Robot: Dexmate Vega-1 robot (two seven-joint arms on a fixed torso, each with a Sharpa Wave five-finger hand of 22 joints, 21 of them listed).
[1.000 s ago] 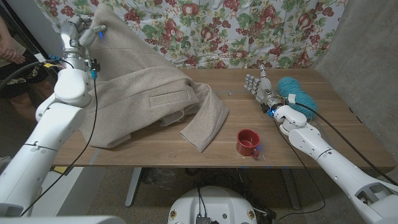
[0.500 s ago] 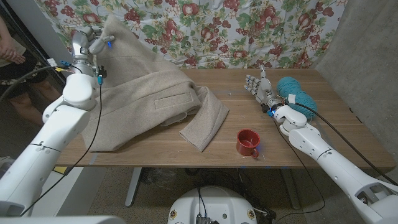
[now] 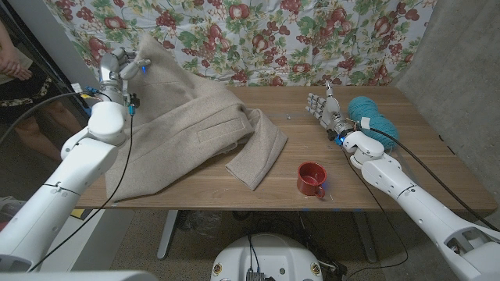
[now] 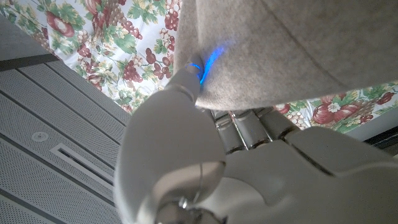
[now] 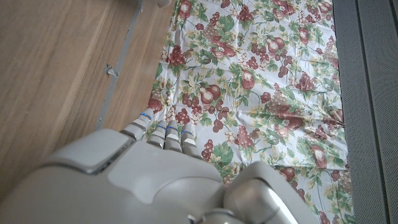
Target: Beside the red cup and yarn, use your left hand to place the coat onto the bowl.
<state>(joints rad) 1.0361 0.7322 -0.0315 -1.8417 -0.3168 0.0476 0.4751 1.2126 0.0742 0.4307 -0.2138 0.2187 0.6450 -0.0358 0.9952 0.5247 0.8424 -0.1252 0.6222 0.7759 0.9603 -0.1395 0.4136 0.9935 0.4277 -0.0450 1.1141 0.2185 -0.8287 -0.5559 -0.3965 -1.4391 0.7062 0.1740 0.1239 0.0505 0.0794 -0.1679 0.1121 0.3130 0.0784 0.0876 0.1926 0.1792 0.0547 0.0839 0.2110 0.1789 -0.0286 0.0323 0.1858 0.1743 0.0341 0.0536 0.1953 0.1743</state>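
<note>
A beige coat [image 3: 199, 125] drapes over the left half of the wooden table [image 3: 375, 176], its upper corner lifted into the air. My left hand [image 3: 123, 64] grips that raised corner high at the back left; the left wrist view shows its fingers [image 4: 186, 78] pinching the cloth [image 4: 298, 43]. The bowl is hidden, perhaps under the coat. A red cup [image 3: 311, 179] stands near the table's front, right of a hanging sleeve. Teal yarn [image 3: 372, 119] lies at the back right. My right hand [image 3: 326, 108] stands upright beside the yarn, fingers apart, holding nothing.
A floral curtain [image 3: 297, 35] hangs behind the table. A person's arm [image 3: 14, 69] shows at the far left edge. Bare wood lies between the coat's sleeve and my right hand.
My left hand has carried the coat's lifted corner down and slightly to the right. The right arm has stayed still.
</note>
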